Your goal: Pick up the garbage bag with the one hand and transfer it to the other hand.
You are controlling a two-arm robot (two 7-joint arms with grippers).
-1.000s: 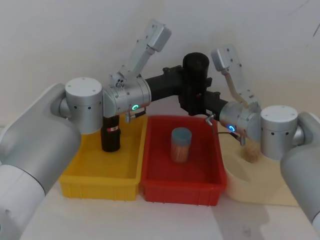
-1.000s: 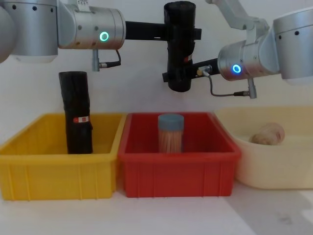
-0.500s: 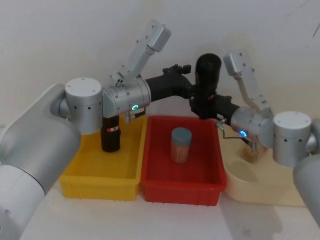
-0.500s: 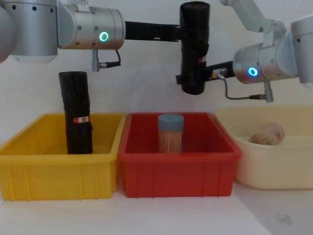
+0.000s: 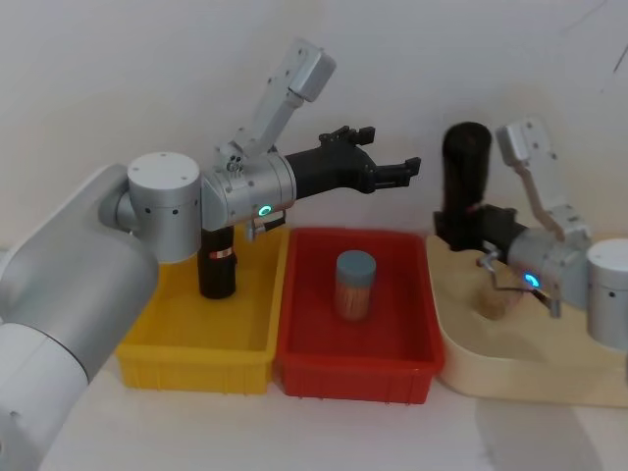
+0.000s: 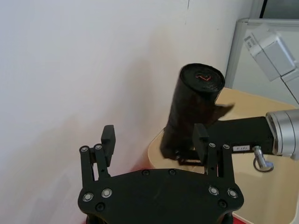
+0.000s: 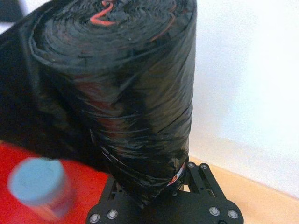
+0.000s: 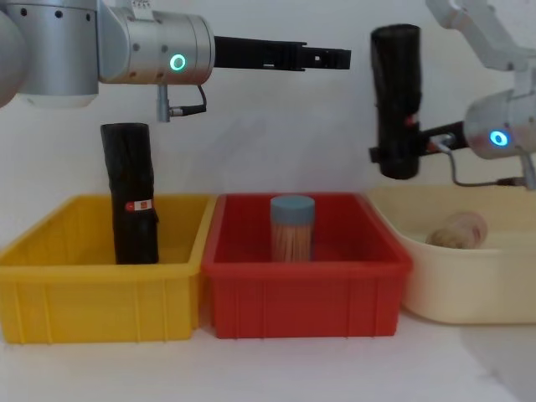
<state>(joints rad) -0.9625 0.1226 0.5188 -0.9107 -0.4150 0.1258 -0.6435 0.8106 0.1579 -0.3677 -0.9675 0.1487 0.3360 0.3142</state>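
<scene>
1. The garbage bag [image 8: 396, 100], a tight black roll, stands upright in the air above the left rim of the cream tray [image 8: 435, 285], clear of everything beneath it.
2. The other hand [image 5: 461, 228], the right gripper, has its jaws clamped on the lower part of the roll, so most of the roll's length rises above the grip. In the right wrist view the roll [image 7: 126, 93] rises straight out of the gripper's base, and a bit of red-and-white label shows just above the jaws.
3. The one hand [image 8: 331, 58], the left gripper, reaches out level above the red bin [image 8: 306, 293], pointing toward the roll. Its jaws stand apart and hold nothing.
4. The roll lies beyond the tips of those parted jaws, off to their right with a clear gap of air between. In the left wrist view the roll [image 6: 191, 107] shows between and past the two fingertips [image 6: 108, 137], touching neither.
5. A second black roll [image 8: 131, 194] stands upright in the yellow bin [image 8: 100, 293] at the left end of the worktop [image 8: 268, 368], with a red-and-white label about halfway up its side.
6. A clear jar with a blue lid [image 8: 292, 228] stands in the middle of the red bin.
7. A roundish tan object [image 8: 459, 229] lies in the cream tray, at the right end of the worktop.
</scene>
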